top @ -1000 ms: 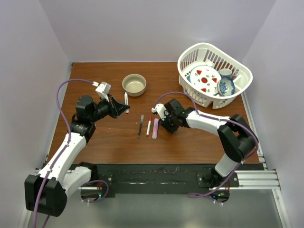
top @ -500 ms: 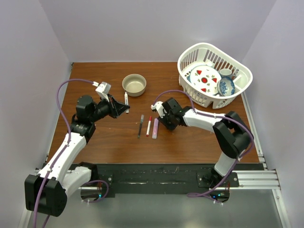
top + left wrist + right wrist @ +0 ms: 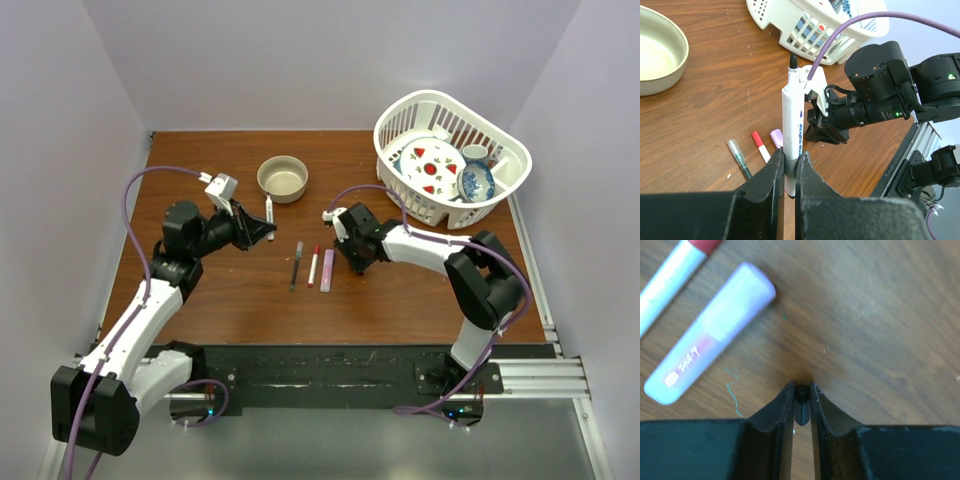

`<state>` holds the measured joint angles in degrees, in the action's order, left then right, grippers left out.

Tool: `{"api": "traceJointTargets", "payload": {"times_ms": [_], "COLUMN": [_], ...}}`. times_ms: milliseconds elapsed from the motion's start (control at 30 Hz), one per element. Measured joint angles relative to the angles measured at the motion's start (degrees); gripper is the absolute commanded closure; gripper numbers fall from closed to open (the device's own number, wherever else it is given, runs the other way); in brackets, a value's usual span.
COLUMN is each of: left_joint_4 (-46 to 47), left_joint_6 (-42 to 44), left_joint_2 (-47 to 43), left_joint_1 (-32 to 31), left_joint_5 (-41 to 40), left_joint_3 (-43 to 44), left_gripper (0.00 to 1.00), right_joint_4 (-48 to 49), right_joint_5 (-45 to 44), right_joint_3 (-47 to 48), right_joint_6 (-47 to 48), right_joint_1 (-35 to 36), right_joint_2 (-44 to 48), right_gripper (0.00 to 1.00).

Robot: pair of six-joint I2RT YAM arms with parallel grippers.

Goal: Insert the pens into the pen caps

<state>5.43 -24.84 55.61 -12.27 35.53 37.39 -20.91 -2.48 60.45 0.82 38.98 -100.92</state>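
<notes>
Right gripper is closing on a dark cap beside pink marker; left gripper grips white pen.

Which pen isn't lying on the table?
The white pen with the black tip, gripped in the left gripper; the grey pen, red-capped pen and pink marker all lie flat.
</notes>
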Motion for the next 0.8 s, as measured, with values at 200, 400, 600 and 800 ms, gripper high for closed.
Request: {"api": "traceJointTargets", "payload": {"times_ms": [200, 400, 600, 800], "left_joint_4": [-0.1, -0.4, -0.7, -2.3], "left_joint_6": [0.0, 0.1, 0.5, 0.9], "left_joint_2": [0.0, 0.0, 0.0, 0.0], "left_joint_1": [-0.3, -0.3, -1.2, -6.6], "left_joint_5": [-0.1, -0.1, -0.5, -3.3], "left_joint_3": [0.0, 0.0, 0.0, 0.0], "left_gripper": [1.00, 1.00, 1.00, 1.00], "right_joint_4": [-4.3, -5.0, -5.6, -5.6], "right_joint_5": [0.0, 0.0, -0.1, 0.1], "right_joint_3": [1.7, 1.8, 2.2, 2.3], "right_joint_6": [-0.5, -0.8, -0.9, -1.0], "right_joint_1": [0.0, 0.0, 0.0, 0.0], "right_joint_2": [-0.8, -0.8, -1.1, -1.0], "right_gripper": [0.73, 0.71, 0.92, 1.00]}}
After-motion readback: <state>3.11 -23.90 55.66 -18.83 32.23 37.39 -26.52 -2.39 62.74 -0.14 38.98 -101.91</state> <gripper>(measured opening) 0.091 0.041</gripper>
